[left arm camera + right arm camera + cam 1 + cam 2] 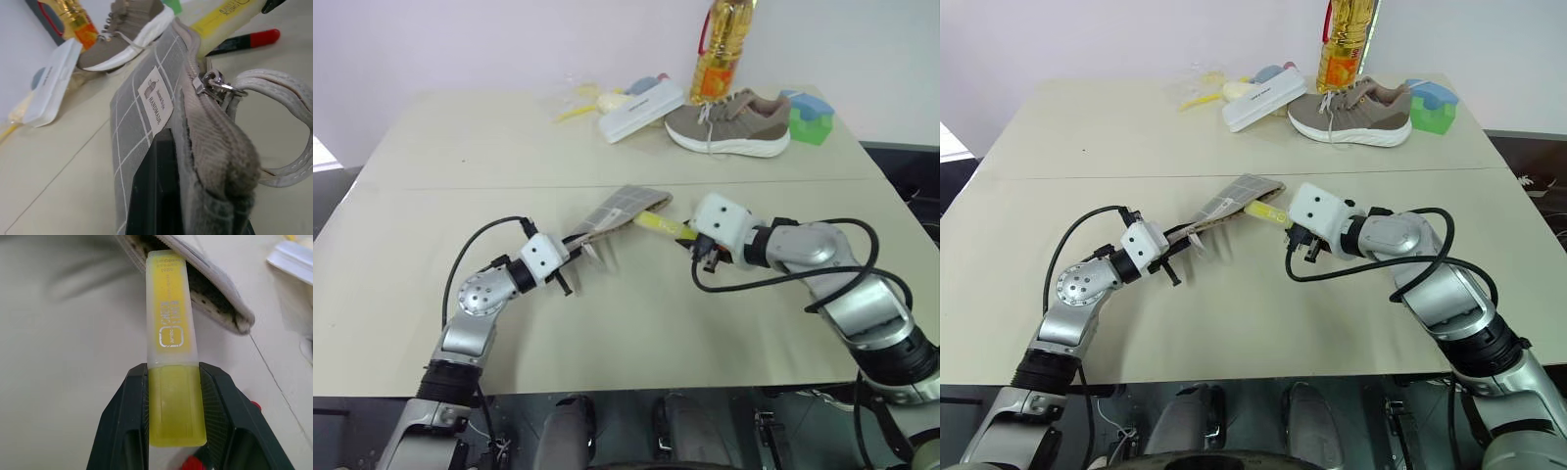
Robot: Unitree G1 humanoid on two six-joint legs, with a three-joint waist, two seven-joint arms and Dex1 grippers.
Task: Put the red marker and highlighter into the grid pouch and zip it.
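the left gripper [570,257] is clenched on the near end of the pouch [625,209], lifting it off the table [431,294] so its far end points toward the right and rear. the zipper edge gapes, with the cord loop [286,128] hanging by the pull. the right gripper [173,418] grasps the highlighter [171,335] by its rear half; the capped tip sits right at the lip of the pouch's open mouth, just inside the edge. the marker [249,40] lies on the table beyond the pouch, under the highlighter, apart from both. near and left of the arms the tabletop is bare to its edges. along the far edge stand a white box [641,110], a shoe [729,124], an oil bottle [722,44] and a green block [813,122], well apart from the arms.
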